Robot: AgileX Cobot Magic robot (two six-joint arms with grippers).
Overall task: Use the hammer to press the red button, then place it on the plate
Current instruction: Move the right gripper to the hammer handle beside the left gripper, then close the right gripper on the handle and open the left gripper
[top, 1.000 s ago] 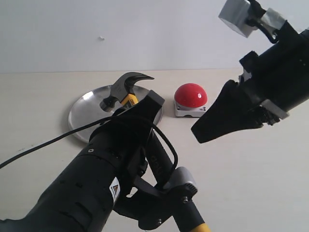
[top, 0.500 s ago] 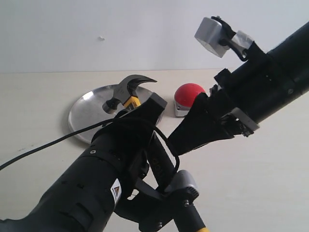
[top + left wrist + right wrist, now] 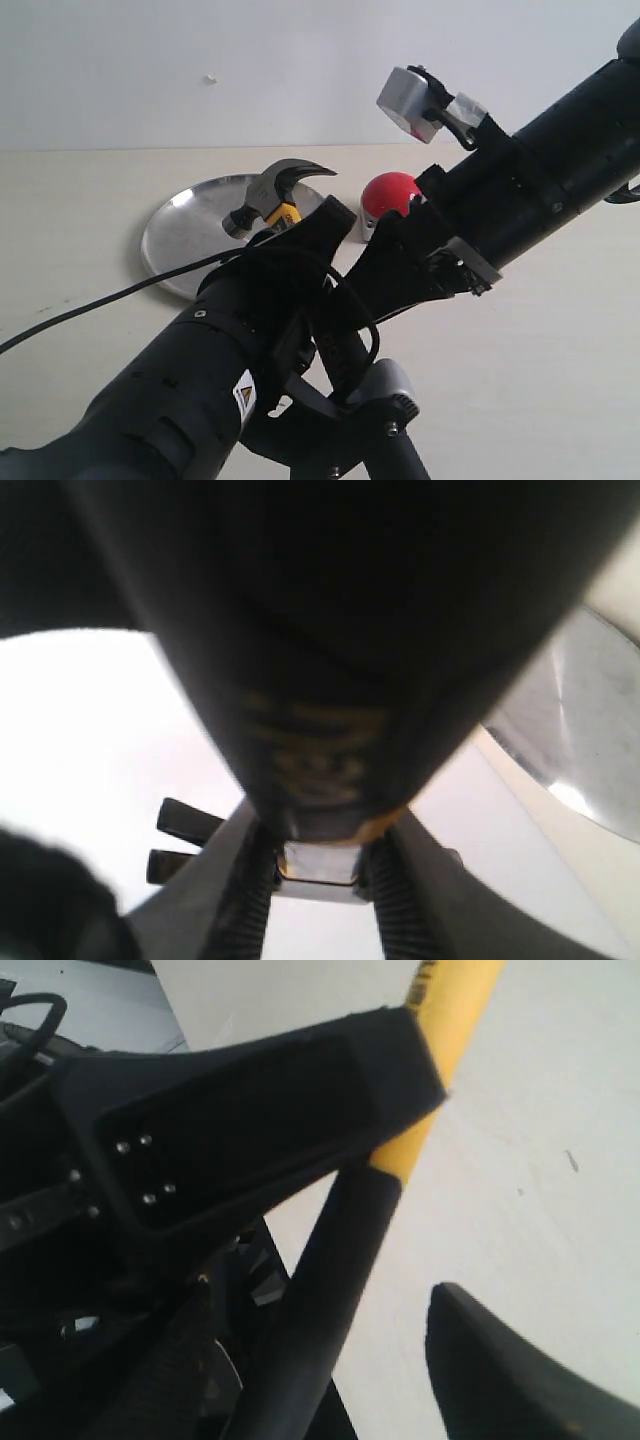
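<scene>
hammer [image 3: 274, 190] clamped in left end effector [image 3: 305, 228] over beige tabletop [image 3: 520, 360], white wall [image 3: 300, 70] behind; right end effector [image 3: 428, 1182] apart.

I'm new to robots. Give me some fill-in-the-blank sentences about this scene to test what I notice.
1. The hammer is gripped by the ___ pincer.
2. The dome of the button is ___.
3. In the exterior view, the hammer's head shows in front of the round silver ___.
4. Just below its head, the hammer's neck is ___.

Missing words: left; red; plate; yellow.
</scene>
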